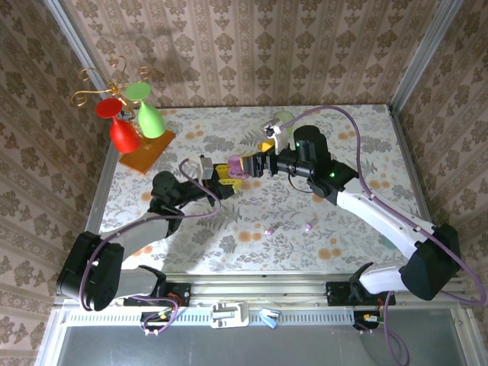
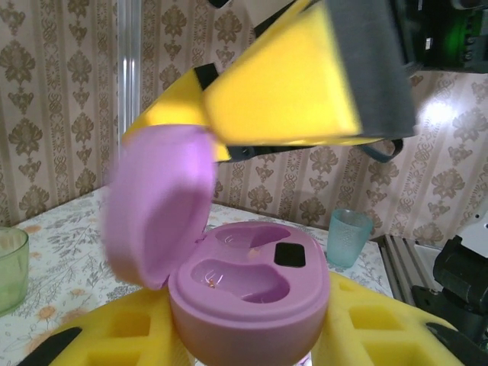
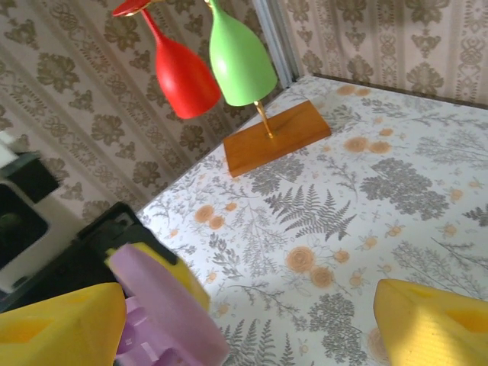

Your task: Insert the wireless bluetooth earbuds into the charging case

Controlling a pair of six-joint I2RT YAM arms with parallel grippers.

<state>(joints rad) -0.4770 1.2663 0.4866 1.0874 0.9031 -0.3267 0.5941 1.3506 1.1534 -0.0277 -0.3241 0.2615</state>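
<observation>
One case in left jaws (right agape).

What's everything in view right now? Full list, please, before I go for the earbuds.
earbuds: two, pinkish-purple, loose on the table, the second to the right
charging case: one, pinkish-purple, lid open, wells empty, in the left gripper
red wine glass: one, red, hanging bowl-down on the stand
green wine glass: one, green, hanging beside it
stand: one, orange-brown base, table's far left
green cup: one, pale green, on the table
teal cup: one, teal, on the table
table: one, floral pattern
left gripper: one, yellow fingers, shut on the charging case
right gripper: one, yellow fingers, open, by the case's lid
</observation>
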